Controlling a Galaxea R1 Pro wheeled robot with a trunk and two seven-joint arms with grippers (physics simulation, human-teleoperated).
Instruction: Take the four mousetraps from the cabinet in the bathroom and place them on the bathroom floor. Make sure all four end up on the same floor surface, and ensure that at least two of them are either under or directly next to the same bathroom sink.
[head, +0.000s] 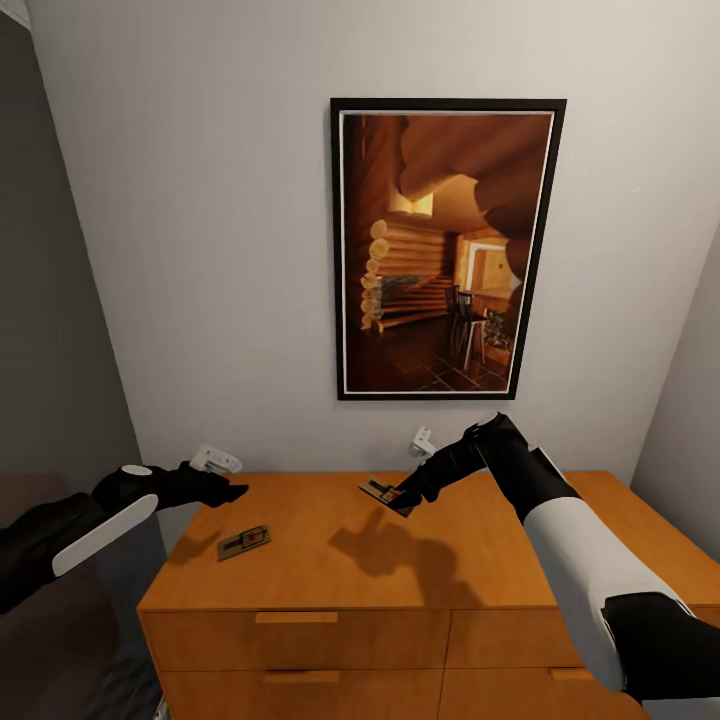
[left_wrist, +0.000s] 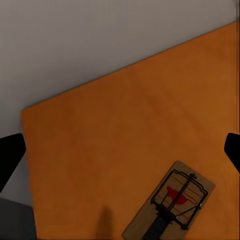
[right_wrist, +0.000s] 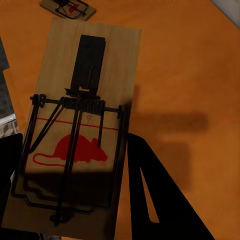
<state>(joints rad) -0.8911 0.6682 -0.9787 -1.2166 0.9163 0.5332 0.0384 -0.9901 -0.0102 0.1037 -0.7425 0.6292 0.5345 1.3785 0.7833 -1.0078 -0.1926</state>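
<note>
Mousetraps are showing as two on the orange-brown cabinet (head: 340, 570), whose flat top is serving as the counter; the held mousetrap (head: 388, 494) is sitting in the right tool (head: 403, 497), raised above the wood and throwing a shadow below it, while the resting mousetrap (head: 244, 542) is lying flat near the counter's left front corner. In the right wrist view the held mousetrap (right_wrist: 75, 130) is running lengthwise between the dark fingers (right_wrist: 155, 195), which are closing narrowly on the long edges of its wire bar end; the grip is looking firm, judging by the board hanging clear of the wood. Each trap is seeming light, stiff and thin, a tan board with a wire spring on top; the bare long edges are offering the safest hold, since the wire bar may shift or snap if pressed, and the smooth wood may be sliding in a shallow pinch. The left tool (head: 232, 491) is hovering over the counter's left rear edge, well apart from the resting mousetrap (left_wrist: 172, 207); its fingertips (left_wrist: 10, 155) are standing wide, with nothing between them, and the trap is lying flat ahead of them, angled across the wood. A framed picture (head: 447, 248) is hanging on the wall behind.
</note>
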